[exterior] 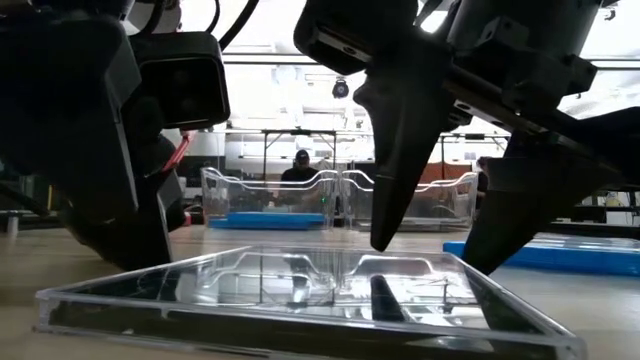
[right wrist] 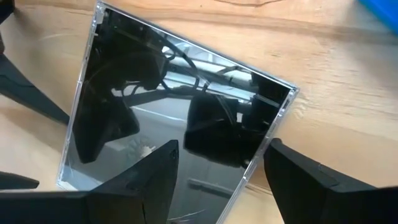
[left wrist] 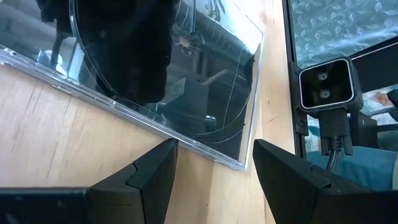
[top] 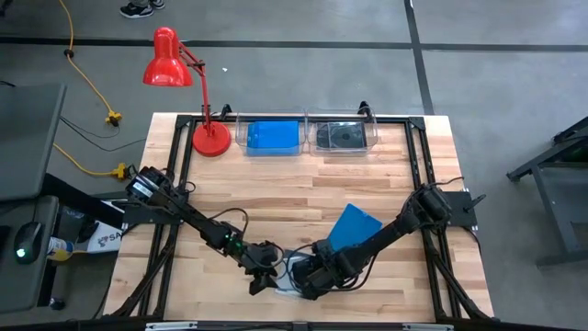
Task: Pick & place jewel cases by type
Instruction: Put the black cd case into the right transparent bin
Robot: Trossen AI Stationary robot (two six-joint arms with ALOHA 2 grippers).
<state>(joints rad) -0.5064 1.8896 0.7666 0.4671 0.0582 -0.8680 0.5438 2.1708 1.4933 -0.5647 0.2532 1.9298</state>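
Left gripper (left wrist: 211,177) low over the counter (top: 303,198), fingers spread, empty; one corner of the smoky jewel case (exterior: 310,290) lies just ahead of their tips. Right gripper (right wrist: 221,177) likewise spread, the case's opposite edge between its fingers. Step: picking up. Next likely needs one edge lifted.

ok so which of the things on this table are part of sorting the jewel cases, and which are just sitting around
Part of the job:
- dark clear jewel case flat on the table, between both grippers
- blue jewel case beside the right arm
- left bin holding blue cases
- right bin holding a dark case
- left gripper and right gripper, both open

Just lying about:
- red desk lamp
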